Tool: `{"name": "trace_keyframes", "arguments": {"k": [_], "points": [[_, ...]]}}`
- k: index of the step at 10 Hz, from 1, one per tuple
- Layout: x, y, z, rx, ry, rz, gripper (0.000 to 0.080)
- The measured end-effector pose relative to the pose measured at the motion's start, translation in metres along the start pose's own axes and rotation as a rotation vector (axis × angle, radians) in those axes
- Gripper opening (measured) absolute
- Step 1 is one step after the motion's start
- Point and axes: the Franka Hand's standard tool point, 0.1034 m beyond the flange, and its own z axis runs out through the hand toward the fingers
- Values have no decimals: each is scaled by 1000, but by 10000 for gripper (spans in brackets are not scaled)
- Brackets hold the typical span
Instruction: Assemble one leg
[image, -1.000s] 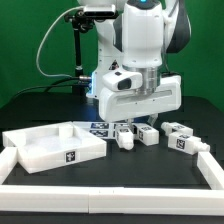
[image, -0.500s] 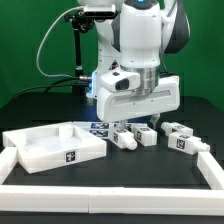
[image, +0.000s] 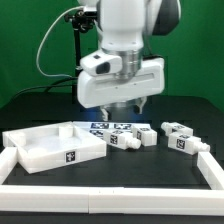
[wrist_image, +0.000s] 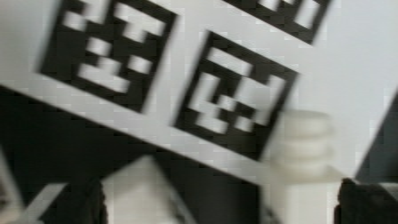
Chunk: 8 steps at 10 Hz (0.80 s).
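Four white legs lie in a loose row on the black table: two close together (image: 125, 140) (image: 147, 137) and two more (image: 172, 130) (image: 190, 143) toward the exterior view's right. My gripper (image: 126, 106) hangs above the marker board and the nearest legs. Its dark fingers (image: 113, 104) stand apart with nothing between them. The wrist view is blurred. It shows one leg (wrist_image: 306, 152) with its narrower round end lying at the edge of the marker board (wrist_image: 169, 70). My own fingers show dark at its bottom left and right edges.
The big white tray-like panel (image: 40, 152) lies at the exterior view's left. The marker board (image: 103, 127) lies behind the legs. A white rail (image: 110, 188) borders the table front, with side rails at both ends. The arm's base and cables stand behind.
My gripper has risen from just above the legs and moved toward the exterior view's left. The leg nearest the tray-like panel has turned and shifted left; the other three have hardly moved.
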Motion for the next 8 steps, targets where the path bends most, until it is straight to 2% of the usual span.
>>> {"name": "trace_keyframes", "arguments": {"k": [1, 2, 6, 7, 8], "points": [[3, 13, -6, 0, 8, 5, 649], [7, 15, -8, -3, 13, 2, 649], [6, 13, -6, -1, 10, -1, 649], [5, 17, -8, -5, 9, -38, 649], [1, 41, -16, -21, 16, -115, 649]]}}
